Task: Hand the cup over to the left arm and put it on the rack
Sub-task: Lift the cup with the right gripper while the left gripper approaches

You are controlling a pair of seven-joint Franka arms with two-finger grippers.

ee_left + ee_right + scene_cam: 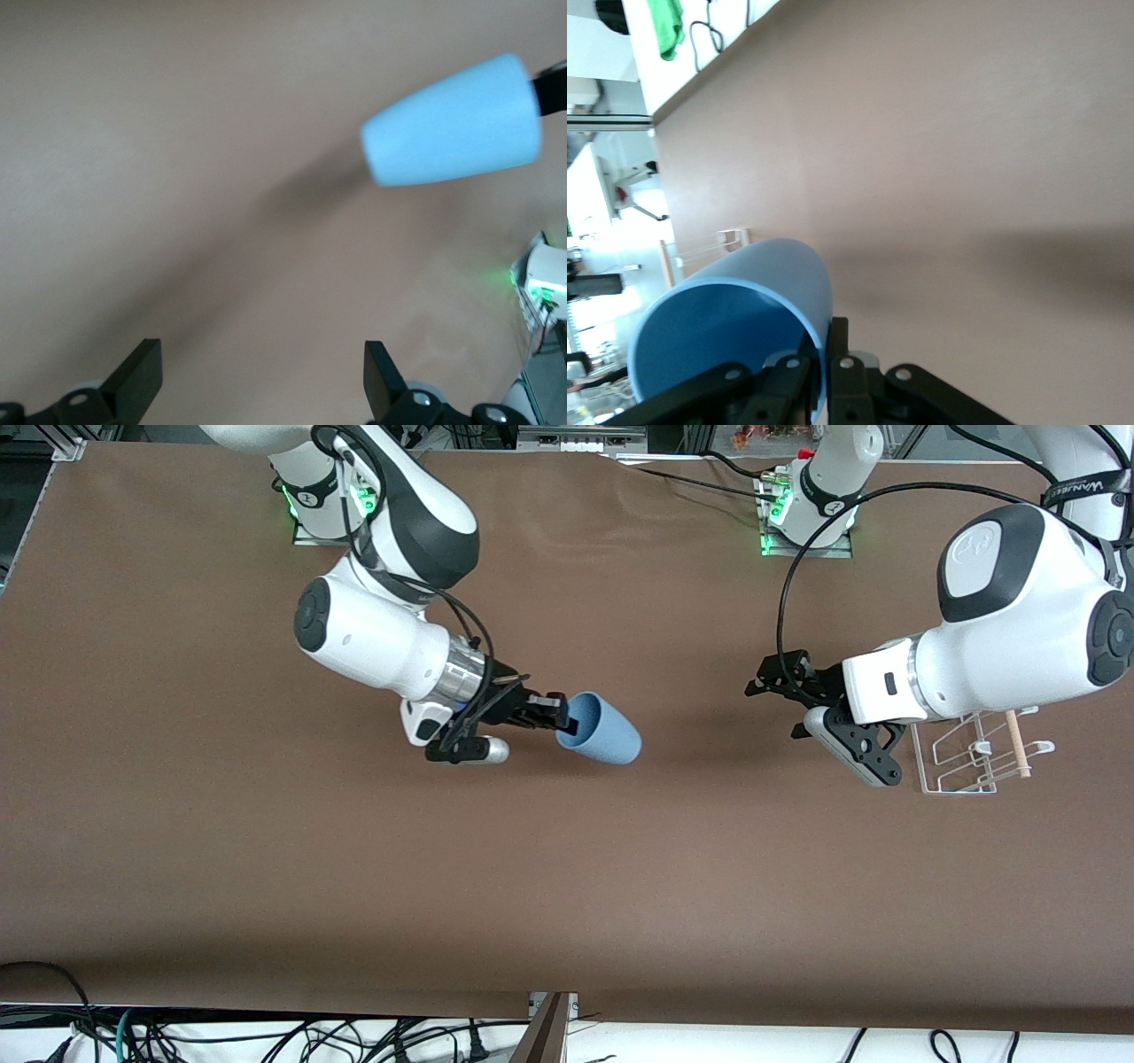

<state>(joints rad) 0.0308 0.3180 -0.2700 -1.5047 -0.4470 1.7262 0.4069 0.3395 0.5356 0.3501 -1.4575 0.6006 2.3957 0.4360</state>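
Observation:
The light-blue cup point(607, 731) lies sideways in the air over the middle of the table, its mouth toward the right arm. My right gripper point(563, 713) is shut on the cup's rim, one finger inside and one outside, as the right wrist view point(824, 354) shows on the cup point(744, 301). My left gripper point(772, 677) is open and empty, over the table between the cup and the white wire rack point(974, 757). In the left wrist view the cup point(452, 119) is ahead of the spread left gripper point(261, 381), well apart from it.
The rack with its wooden dowel point(1016, 744) stands at the left arm's end of the table, partly under the left arm's wrist; it also shows in the right wrist view point(700, 248). A black cable loop point(788, 593) hangs over the table by the left arm.

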